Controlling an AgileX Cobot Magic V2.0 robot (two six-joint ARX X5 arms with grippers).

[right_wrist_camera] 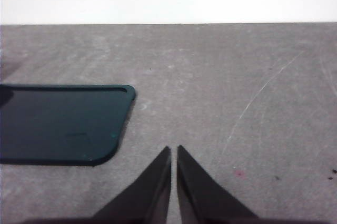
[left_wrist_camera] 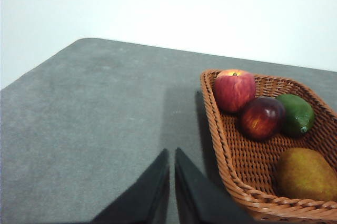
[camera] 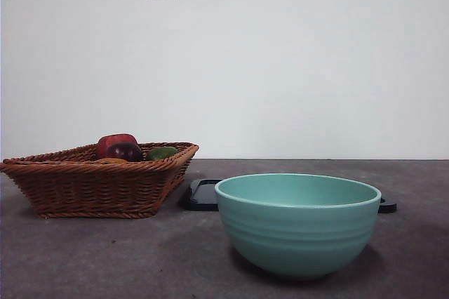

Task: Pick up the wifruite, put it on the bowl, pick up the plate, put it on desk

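Nothing grabbed yet — left pincer [left_wrist_camera: 171,153] pressed together beside the basket [left_wrist_camera: 221,145], where the brown fruit [left_wrist_camera: 305,174] sits; right pincer [right_wrist_camera: 174,150] also pressed together near the dark plate [right_wrist_camera: 58,121]. Bowl [camera: 298,225] empty, plate behind.

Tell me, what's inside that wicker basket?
The basket holds a red apple, a dark purple fruit, a green fruit and the brown wifruite. Anything beneath them is hidden.
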